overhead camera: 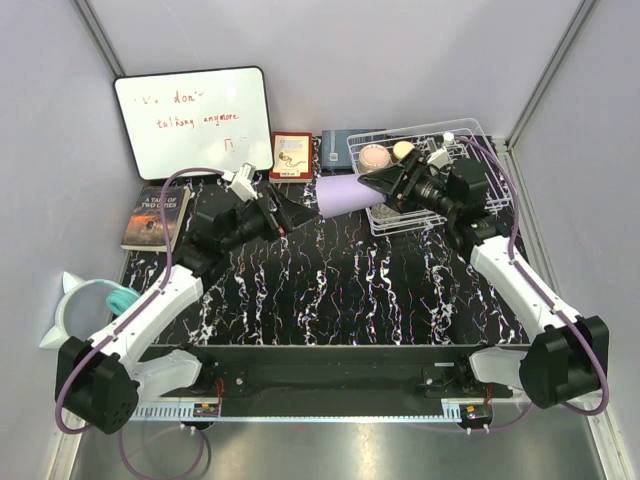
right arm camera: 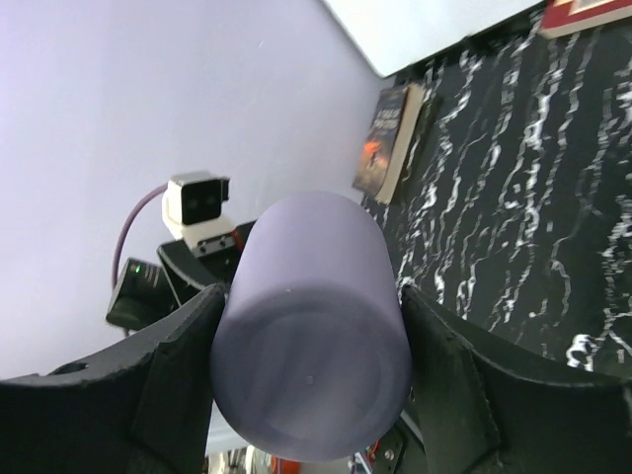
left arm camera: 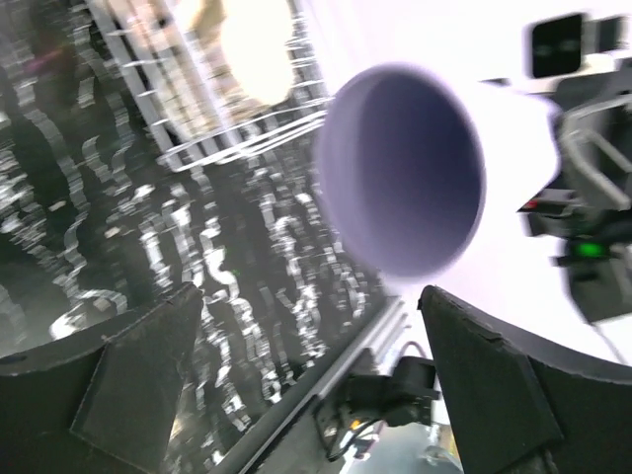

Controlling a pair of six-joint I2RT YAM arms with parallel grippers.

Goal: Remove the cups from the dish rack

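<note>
The left gripper [overhead camera: 296, 212] stands wide open and empty, just short of the lavender cup [overhead camera: 347, 195]. The cup lies sideways above the table [overhead camera: 330, 290], its long axis running left-right and its mouth facing the left gripper. The right gripper [overhead camera: 376, 186] is clamped around its base. Behind, the dish rack [overhead camera: 482, 138] holds several things, among them a pink cup [overhead camera: 374, 156] and a cream cup [overhead camera: 403, 150].
</note>
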